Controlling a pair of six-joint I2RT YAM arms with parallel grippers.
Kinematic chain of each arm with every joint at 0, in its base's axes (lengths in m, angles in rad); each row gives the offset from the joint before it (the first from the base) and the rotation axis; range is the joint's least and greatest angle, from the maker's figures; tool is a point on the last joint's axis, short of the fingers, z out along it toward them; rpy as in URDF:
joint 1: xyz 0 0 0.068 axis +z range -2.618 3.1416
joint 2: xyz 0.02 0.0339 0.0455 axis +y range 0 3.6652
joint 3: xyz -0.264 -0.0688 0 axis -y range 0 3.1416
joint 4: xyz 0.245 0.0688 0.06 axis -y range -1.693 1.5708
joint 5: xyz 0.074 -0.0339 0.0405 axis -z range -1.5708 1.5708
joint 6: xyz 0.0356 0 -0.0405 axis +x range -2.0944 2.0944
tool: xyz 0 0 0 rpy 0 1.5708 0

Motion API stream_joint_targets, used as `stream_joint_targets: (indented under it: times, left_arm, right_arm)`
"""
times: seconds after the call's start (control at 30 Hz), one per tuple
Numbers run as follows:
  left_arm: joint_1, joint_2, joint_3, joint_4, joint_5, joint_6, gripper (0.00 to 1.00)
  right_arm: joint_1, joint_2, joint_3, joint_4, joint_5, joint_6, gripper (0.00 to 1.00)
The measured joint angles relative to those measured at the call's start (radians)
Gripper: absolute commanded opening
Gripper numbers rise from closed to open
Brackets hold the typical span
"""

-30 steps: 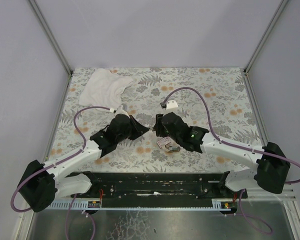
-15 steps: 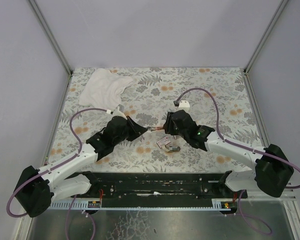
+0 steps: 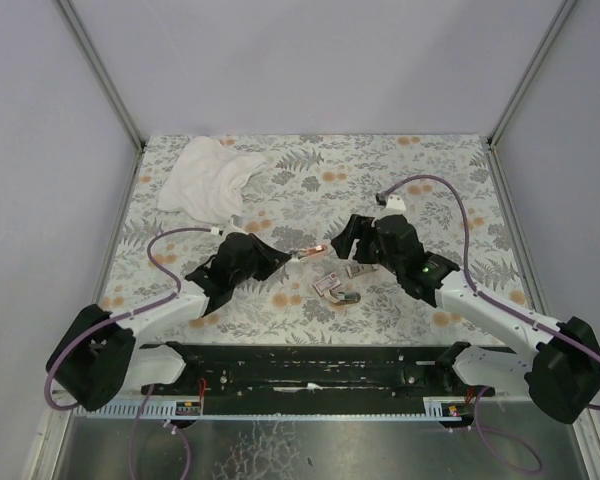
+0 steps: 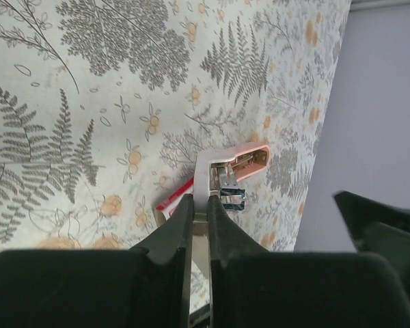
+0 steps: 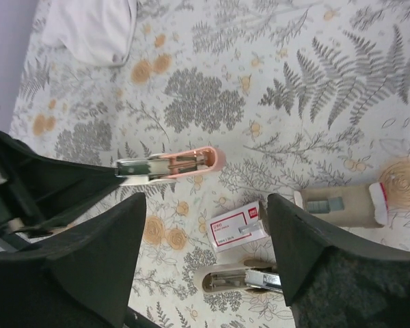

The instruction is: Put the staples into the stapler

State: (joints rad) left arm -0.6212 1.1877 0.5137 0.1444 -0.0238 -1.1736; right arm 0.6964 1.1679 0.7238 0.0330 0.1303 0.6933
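Centrally on the table (image 3: 430, 170), we see the stapler (image 3: 308, 251), a small pinkish-tan body with silver metal parts. The left gripper (image 3: 288, 257) holds it. From the left wrist view, the two black fingers (image 4: 174, 232) are pressed tight on the stapler's (image 4: 232, 164) silver end, with almost no gap between them. Its pink tip points away from that gripper, toward the right arm. From the right wrist view, the stapler (image 5: 167, 164) lies roughly level, and it is held clear of the table.

Just beside the stapler, on its near right, the box (image 3: 327, 285) of staples lies flat on the table. It is mostly white on top, with red at the edge. In the left wrist view only its red edge (image 4: 174, 200) shows, beside the fingers.

Close by the box lie two more parts. A tan piece (image 5: 342, 205) rests to its right, and a tan-and-silver piece (image 5: 236, 279) rests on its near side.

The right gripper (image 3: 348, 245) hangs above these things with its jaws wide apart and nothing between them. The box sits in the gap as seen from its wrist camera (image 5: 206, 201).

Far off, at the back left of the table, lies a crumpled white cloth (image 3: 208, 175).
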Motion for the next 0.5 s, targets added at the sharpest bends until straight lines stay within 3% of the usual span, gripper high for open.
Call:
stream_joint_targets:
  times: [0.3,0.5]
  left_arm:
    - [0.011,0.206,-0.072,0.341,-0.028,-0.072,0.0]
    - [0.0,0.302,-0.084,0.479,-0.05,-0.081,0.0]
  right_arm:
    - [-0.081,-0.064,-0.011,-0.002,-0.049,-0.055,0.83]
    - [-0.114,-0.08,-0.062,-0.006,-0.098,-0.071,0.84]
